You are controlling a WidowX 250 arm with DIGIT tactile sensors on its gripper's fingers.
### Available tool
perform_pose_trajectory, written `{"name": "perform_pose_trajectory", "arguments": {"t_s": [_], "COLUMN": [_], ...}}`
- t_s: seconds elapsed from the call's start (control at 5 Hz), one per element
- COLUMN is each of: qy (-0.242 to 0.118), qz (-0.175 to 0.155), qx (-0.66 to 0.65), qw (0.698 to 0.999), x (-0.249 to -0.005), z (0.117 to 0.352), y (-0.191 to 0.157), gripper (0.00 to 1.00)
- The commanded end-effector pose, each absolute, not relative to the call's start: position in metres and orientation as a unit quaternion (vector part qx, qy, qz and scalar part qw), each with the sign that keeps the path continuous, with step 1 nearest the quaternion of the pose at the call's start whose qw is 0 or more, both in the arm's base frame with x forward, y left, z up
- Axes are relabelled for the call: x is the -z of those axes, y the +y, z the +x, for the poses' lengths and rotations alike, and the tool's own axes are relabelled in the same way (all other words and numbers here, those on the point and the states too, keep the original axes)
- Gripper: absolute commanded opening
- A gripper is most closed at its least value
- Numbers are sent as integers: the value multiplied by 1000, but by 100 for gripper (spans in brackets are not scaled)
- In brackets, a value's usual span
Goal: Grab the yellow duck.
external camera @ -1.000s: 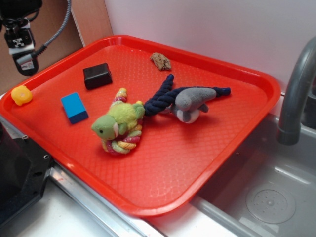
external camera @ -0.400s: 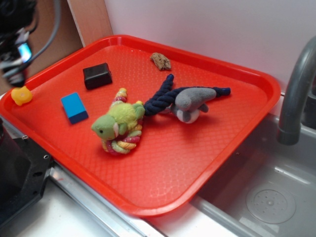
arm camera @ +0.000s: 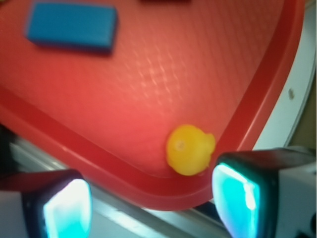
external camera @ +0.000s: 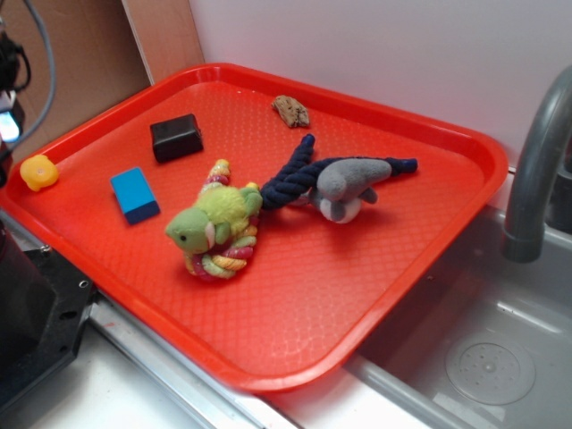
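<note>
Up close in the wrist view: yellow duck [arm camera: 189, 149] tucked into a corner of the red tray [arm camera: 148, 89], resting on the tray floor right against the raised rim, at about 5 o'clock from frame centre. Gripper [arm camera: 151, 201] spread wide, one glowing cyan fingertip [arm camera: 67, 208] at lower left, the other at lower right, nothing held between. Duck just beside the right fingertip, not clearly touching, and above the line between the two tips rather than inside the gap. Blue block [arm camera: 72, 26] at 11 o'clock, well apart from the duck, soft with blur.

Seen only from the exterior view: whole tray laid out, yellow duck [external camera: 39, 172] at the 9 o'clock corner, blue block [external camera: 135, 194] near it toward the middle, black block [external camera: 176, 137] farther back, lime-green plush with multicoloured rope [external camera: 214, 228] at centre, grey plush on a navy rope [external camera: 344, 186] beside it, small brown scrap [external camera: 291, 111] at 12 o'clock. Grey faucet [external camera: 536, 170] and sink basin [external camera: 483, 357] off the tray's right side.

Arm almost wholly cut off at the exterior view's left edge; only a cable and dark housing visible, gripper itself out of frame there. Duck's face and details too blurred to make out in either view.
</note>
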State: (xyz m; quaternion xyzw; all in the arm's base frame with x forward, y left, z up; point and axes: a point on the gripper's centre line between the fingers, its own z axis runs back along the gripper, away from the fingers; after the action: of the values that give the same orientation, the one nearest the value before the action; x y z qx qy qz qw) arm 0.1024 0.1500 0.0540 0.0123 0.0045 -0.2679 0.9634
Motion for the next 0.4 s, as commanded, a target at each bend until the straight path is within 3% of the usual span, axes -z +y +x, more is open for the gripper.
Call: {"name": "perform_pose_trajectory", "arguments": {"t_s": [0.0,0.2], "qy": [4,15], "qz": [58,68], "qx": [314,326], "qw": [948,943], "x": [-46,-37], "z": [153,161], "y": [150,147], "gripper": [100,100]}}
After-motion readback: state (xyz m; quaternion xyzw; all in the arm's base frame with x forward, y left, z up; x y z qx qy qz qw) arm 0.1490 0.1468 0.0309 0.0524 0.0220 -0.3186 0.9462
